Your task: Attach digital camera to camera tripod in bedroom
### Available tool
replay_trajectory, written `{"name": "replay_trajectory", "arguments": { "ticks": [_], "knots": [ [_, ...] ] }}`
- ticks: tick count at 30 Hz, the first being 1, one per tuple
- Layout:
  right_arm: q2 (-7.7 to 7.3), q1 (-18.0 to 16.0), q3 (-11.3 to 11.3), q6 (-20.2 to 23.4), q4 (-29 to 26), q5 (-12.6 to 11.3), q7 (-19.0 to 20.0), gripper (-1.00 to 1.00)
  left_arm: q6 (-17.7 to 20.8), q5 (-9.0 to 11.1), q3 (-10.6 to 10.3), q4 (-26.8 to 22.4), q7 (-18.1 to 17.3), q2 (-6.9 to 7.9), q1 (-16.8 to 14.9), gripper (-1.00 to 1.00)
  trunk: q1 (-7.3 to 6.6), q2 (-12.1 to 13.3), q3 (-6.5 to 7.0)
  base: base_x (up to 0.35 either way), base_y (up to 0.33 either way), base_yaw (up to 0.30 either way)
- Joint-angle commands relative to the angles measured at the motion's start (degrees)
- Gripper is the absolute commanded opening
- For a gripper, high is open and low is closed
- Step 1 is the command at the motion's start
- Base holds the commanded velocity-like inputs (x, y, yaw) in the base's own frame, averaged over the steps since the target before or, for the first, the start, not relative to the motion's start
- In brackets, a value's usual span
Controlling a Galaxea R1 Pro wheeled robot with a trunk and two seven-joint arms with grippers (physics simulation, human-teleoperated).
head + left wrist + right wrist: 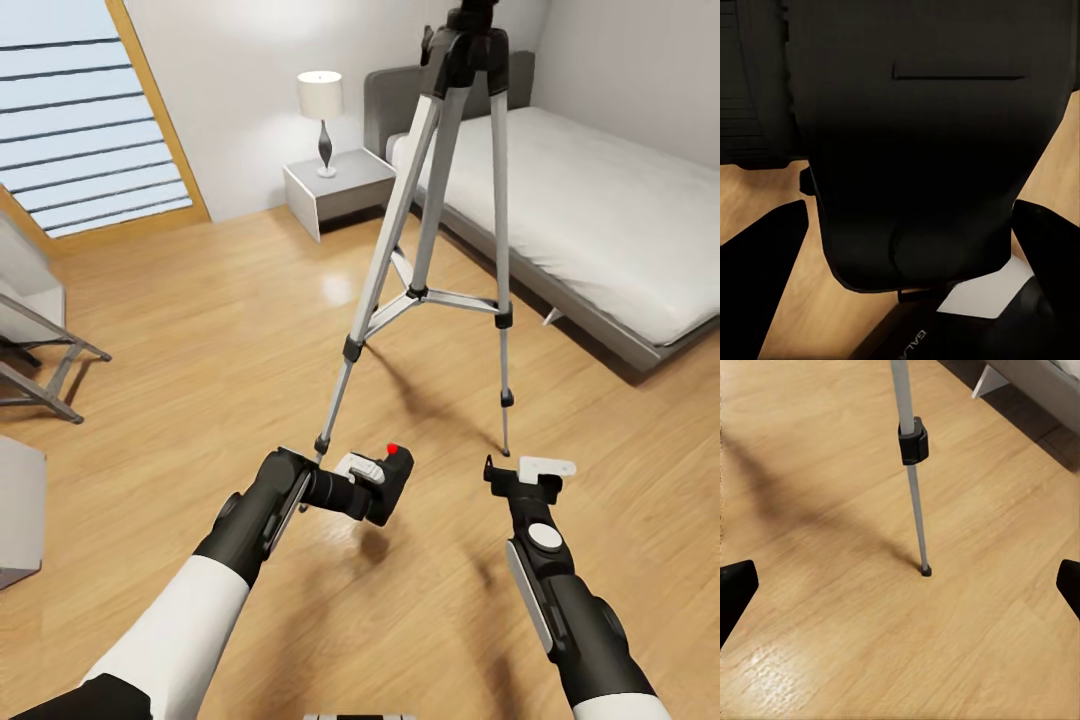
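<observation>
At lower left of the head view, the left gripper [372,482] has its fingers closed on the digital camera [390,484], above the wood floor [200,330]. Centre frame stands the camera tripod [430,250]. Lower right, the right gripper [530,468] hangs spread wide, empty, near a tripod foot [925,571]; the bed [600,210] lies upper right.

From where I stand, the only lettering is a cut-off white "GAL" on a dark body beneath the digital camera [915,150].
</observation>
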Motion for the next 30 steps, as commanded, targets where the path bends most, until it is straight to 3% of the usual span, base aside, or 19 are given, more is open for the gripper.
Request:
{"name": "replay_trajectory", "arguments": {
  "ticks": [1,30],
  "knots": [
    [0.05,0.01,0.06,0.47,0.14,0.27,-0.18,1.00,0.16,-0.55,0.05,0.06,-0.50,-0.02,-0.02,-1.00,-0.23,0.40,0.15,0.000,0.000,0.000],
    [0.27,0.68,0.06,0.47,4.02,0.01,-0.05,1.00,0.01,-0.59,-0.30,1.67,-0.37,-0.02,-0.02,-1.00,-6.60,12.03,5.52,0.000,0.000,0.000]
  ]
}}
